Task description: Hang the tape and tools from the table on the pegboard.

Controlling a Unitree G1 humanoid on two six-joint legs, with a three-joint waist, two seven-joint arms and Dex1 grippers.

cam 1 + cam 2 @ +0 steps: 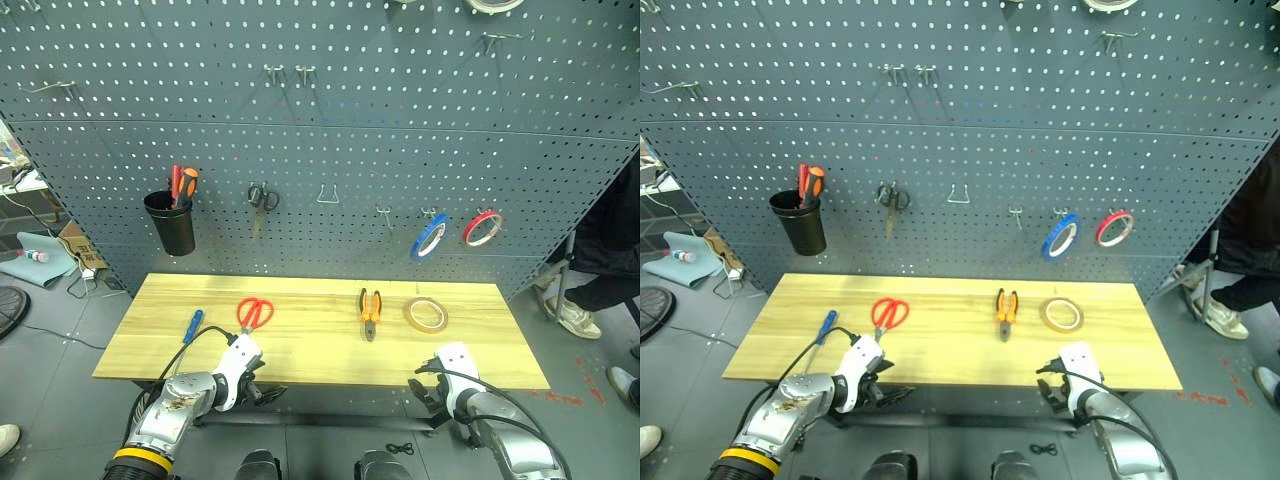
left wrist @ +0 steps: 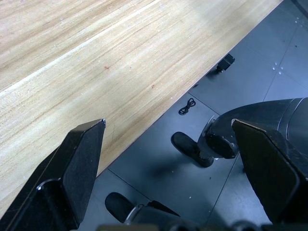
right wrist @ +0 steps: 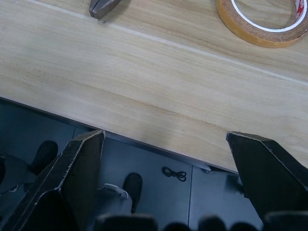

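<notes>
Currently, L to R on light wooden table (image 1: 300, 345): small blue-handled screwdriver (image 1: 191, 325), red-handled scissors (image 1: 254, 313), orange-and-black pliers (image 1: 370, 311), tan-yellow tape ring (image 1: 426, 315), all lying flat, well apart. Left claw (image 1: 262, 392) released, empty, at near table edge below scissors. Right claw (image 1: 428, 392) released, empty, at near edge below tape. Dark grey perforated pegboard (image 1: 330, 130) w/ metal hooks stands behind table.

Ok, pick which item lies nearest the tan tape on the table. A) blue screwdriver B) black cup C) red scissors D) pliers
D: the pliers lie just left of the tape; the scissors and screwdriver sit further left.
</notes>
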